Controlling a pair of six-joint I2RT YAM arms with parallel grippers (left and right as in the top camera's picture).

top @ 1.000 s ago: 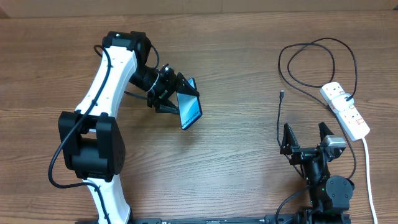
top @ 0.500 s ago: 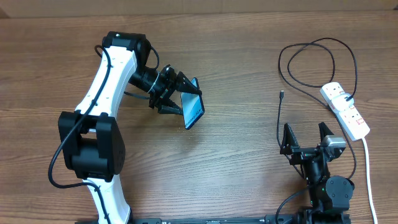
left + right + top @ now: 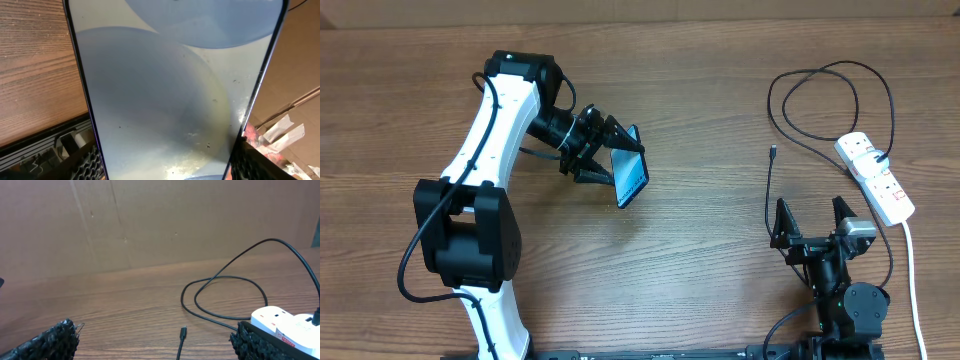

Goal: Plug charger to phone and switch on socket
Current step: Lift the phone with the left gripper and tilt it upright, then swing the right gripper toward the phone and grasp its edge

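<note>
My left gripper (image 3: 605, 150) is shut on the phone (image 3: 631, 172), a slim phone with a light blue screen, held tilted above the table left of centre. The phone fills the left wrist view (image 3: 165, 90), between the two fingers. The charger (image 3: 769, 185) is a thin black cable lying on the table; its small plug (image 3: 773, 152) points away and also shows in the right wrist view (image 3: 183, 331). The cable loops back to the socket (image 3: 876, 178), a white power strip at the right, also in the right wrist view (image 3: 280, 322). My right gripper (image 3: 812, 218) is open and empty, near the cable.
The socket's thick white cord (image 3: 912, 270) runs toward the front right edge. A cardboard wall (image 3: 150, 225) stands behind the table. The left arm's white links (image 3: 490, 130) rise over the left side of the table.
The left gripper moved the phone slightly right between one second ago and half a second ago; since then nothing has moved. The right arm is still.
</note>
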